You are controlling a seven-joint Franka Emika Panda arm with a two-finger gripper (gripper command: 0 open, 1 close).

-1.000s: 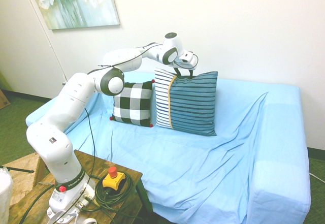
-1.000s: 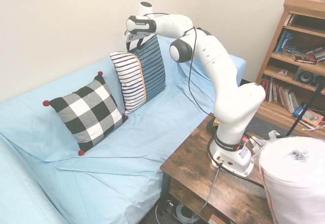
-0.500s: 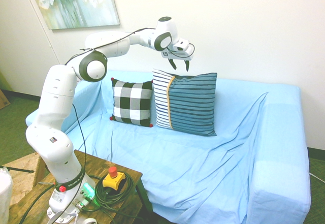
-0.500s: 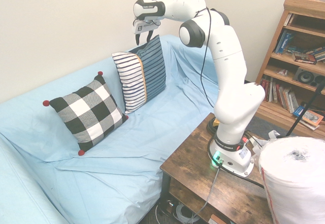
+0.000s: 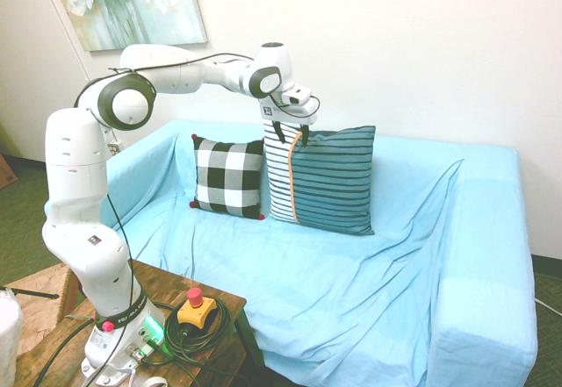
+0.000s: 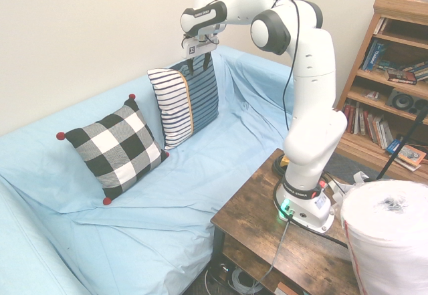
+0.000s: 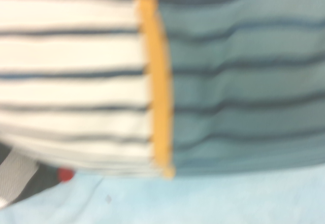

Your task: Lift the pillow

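The pillow (image 5: 332, 179) stands upright against the sofa back, its teal striped face and white striped panel turned forward, with an orange band between them. It also shows in the second exterior view (image 6: 194, 97) and fills the wrist view (image 7: 233, 82). My gripper (image 5: 292, 134) points down at the pillow's top edge, just above the orange band, and is open. Its fingers are spread on either side of the band. From the other side the gripper (image 6: 201, 61) sits at the same top edge. The pillow rests on the sofa seat.
A black-and-white checked cushion (image 5: 228, 177) with red corners leans beside the pillow, close to its white panel. The sofa's light blue cover (image 5: 369, 290) is rumpled. A wooden side table (image 6: 267, 235), a bookshelf (image 6: 391, 74) and a large white roll (image 6: 388, 241) stand nearby.
The gripper lifted off the pillow's top edge with its fingers open, shifted towards the white panel, and has come down again onto the edge by the orange band. The pillow has stayed put.
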